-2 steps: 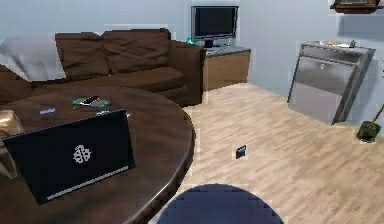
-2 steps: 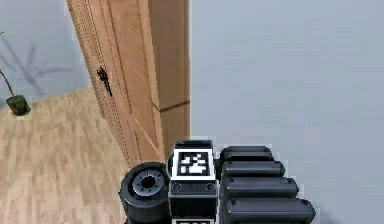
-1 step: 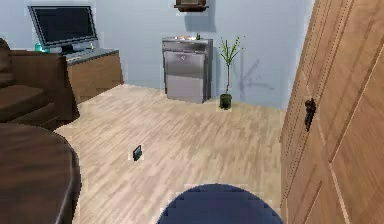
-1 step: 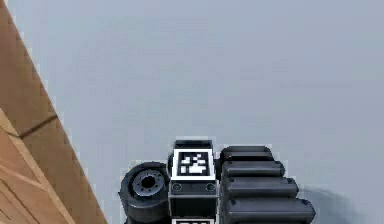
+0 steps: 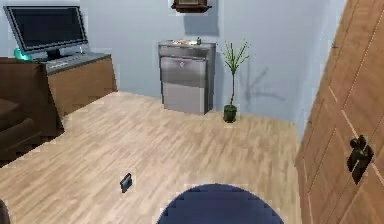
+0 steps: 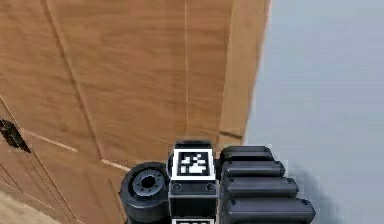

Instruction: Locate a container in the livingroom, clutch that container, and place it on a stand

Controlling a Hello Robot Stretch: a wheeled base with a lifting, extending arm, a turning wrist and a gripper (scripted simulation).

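The claw (image 6: 147, 188) is seen as a dark round body just left of a white marker square (image 6: 195, 165), set close before a wooden door (image 6: 120, 80). Its far end cannot be made out, so neither the state of its grip nor whether anything is held can be told. Well apart from the claw, across the wood floor (image 5: 150, 140), a grey cabinet (image 5: 187, 78) is set against the blue wall (image 5: 130, 40), and a low pale thing (image 5: 183, 43) is seen lying on its top. This is judged the likeliest container, though it is too small for its shape to be told. Farther still from the claw, a small teal thing (image 5: 20, 52) is seen beside a television (image 5: 45, 28) on a low wooden bench (image 5: 80, 82), which could be taken for the stand. A potted plant (image 5: 233, 85) is placed just beside the cabinet, on the side nearer the claw. If the pale thing is a shallow dish or bowl, it is expected to be light and stiff, with a smooth wall that may prove slippery and breakable. It would best be taken at the rim, or across its narrowest width, and lifted level so that it is not tipped
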